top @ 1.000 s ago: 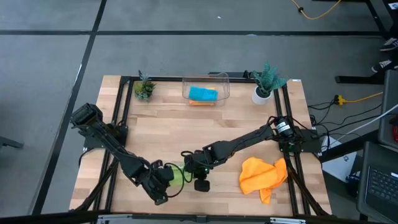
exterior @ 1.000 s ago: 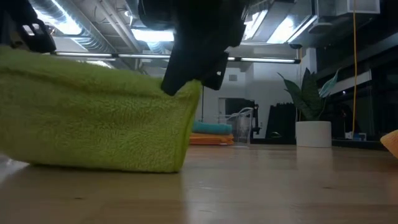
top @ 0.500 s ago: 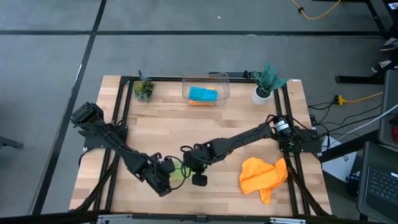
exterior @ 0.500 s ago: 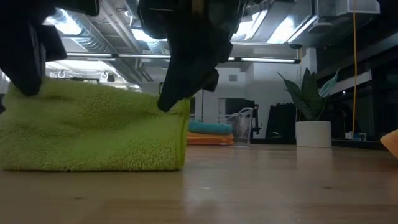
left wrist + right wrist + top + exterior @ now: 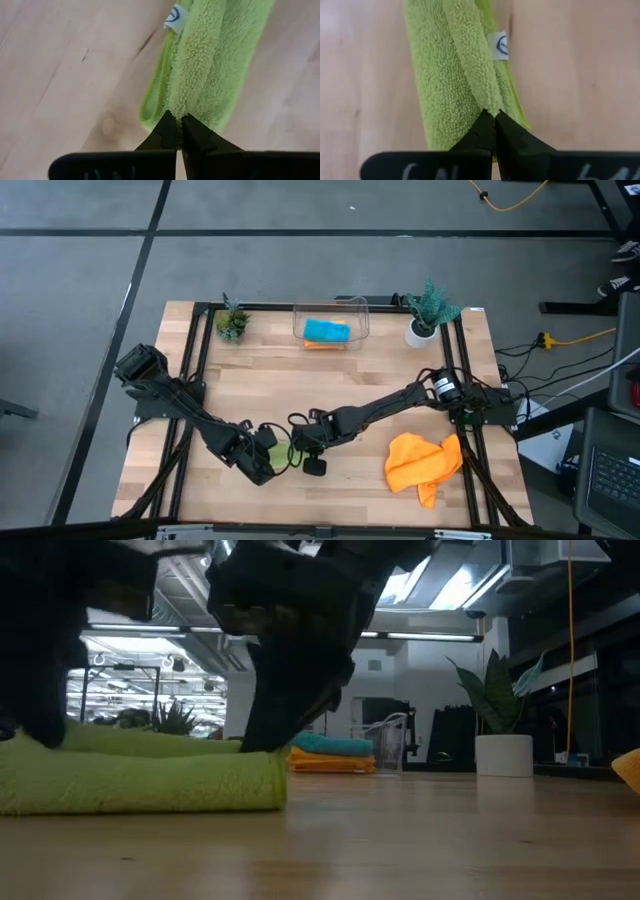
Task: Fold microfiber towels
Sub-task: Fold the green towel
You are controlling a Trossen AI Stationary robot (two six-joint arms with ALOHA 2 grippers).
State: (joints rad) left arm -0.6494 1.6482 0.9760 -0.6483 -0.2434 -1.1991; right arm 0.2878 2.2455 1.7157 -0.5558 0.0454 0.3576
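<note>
The lime green microfiber towel (image 5: 277, 450) lies folded and low on the table near its front edge, a white label (image 5: 174, 16) at one long edge. My left gripper (image 5: 262, 456) is shut on the towel's left end and my right gripper (image 5: 296, 446) on its right end, both pointing steeply down. In the low view the towel (image 5: 150, 778) rests flat on the wood, the two dark grippers standing on it. An orange towel (image 5: 422, 462) lies crumpled at the front right. A teal-blue towel (image 5: 326, 330) lies on an orange one in the bin. My left gripper pinches a raised ridge of the towel's top layer (image 5: 176, 107) between its two fingertips, at the towel's left end, coming steeply from above. The layers beneath lie on the table. My right gripper pinches the same ridge of the top layer (image 5: 490, 102) at the towel's right end between its fingertips, slanting down from the right. The cloth below rests flat on the table.
A clear plastic bin (image 5: 331, 323) stands at the far edge in the middle, with a small potted plant (image 5: 232, 321) to its left and another in a white pot (image 5: 428, 313) to its right. Bare wood lies between the bin and the green towel.
Both grippers have sunk toward the table and shifted a little toward the far edge, staying shut on the green towel. The towel, which stood tall as an upright fold, has been laid over and now lies flat and low on the wood.
</note>
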